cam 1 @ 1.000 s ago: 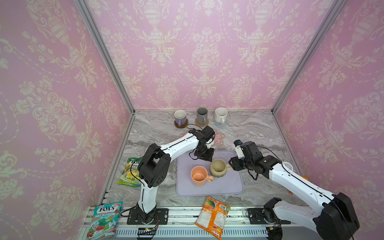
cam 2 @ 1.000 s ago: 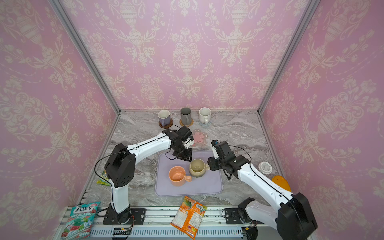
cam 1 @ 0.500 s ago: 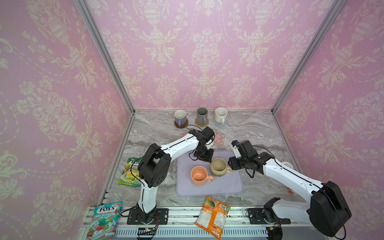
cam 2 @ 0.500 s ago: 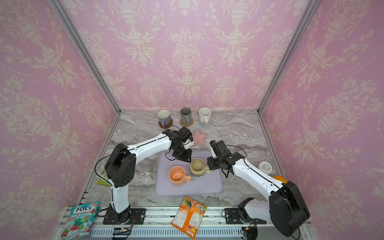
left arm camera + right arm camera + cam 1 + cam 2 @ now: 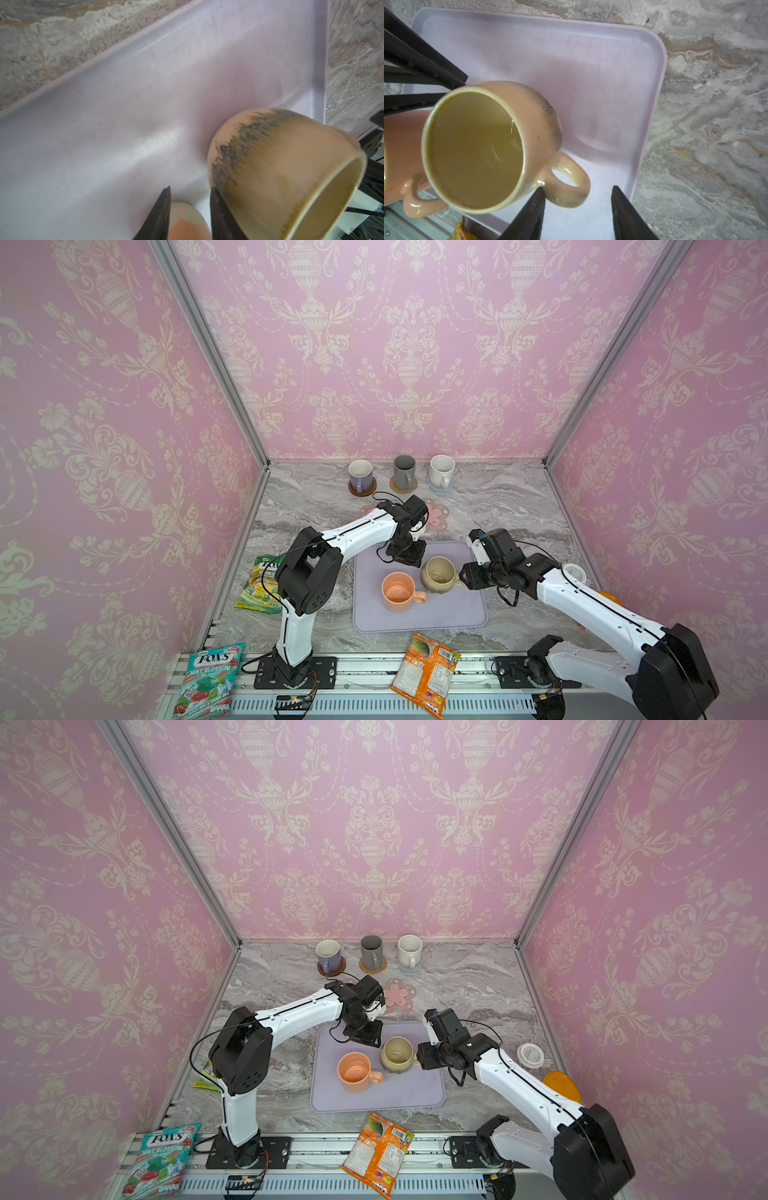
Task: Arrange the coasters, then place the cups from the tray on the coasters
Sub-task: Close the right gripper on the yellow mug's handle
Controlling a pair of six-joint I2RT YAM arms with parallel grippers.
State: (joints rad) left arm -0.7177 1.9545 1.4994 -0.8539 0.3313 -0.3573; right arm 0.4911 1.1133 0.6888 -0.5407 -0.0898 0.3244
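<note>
On the lavender tray [image 5: 436, 614] stand a peach-orange cup [image 5: 398, 591] and a beige-olive cup [image 5: 438, 574]. My right gripper [image 5: 577, 187] is open, with the beige cup's handle [image 5: 571, 182] between its fingers and close against one of them. My left gripper [image 5: 190, 188] hangs open and empty over the tray's far edge, beside the beige cup [image 5: 280, 166]. At the back, a lavender cup [image 5: 360, 475], a dark grey cup [image 5: 404, 472] and a white cup [image 5: 441, 470] each stand on a coaster. A pink-flower coaster [image 5: 398, 994] lies bare behind the tray.
An orange snack bag [image 5: 426, 676] lies at the front edge, a Fox's bag [image 5: 208, 680] at the front left, and a yellow-green bag [image 5: 259, 585] left of the tray. A white-lidded paper cup [image 5: 530, 1054] and an orange-lidded container [image 5: 561, 1085] sit at the right wall.
My right gripper has slid in closer to the beige cup's handle. The left arm and the other cups have stayed where they were, but the beige cup has shifted slightly to the right.
</note>
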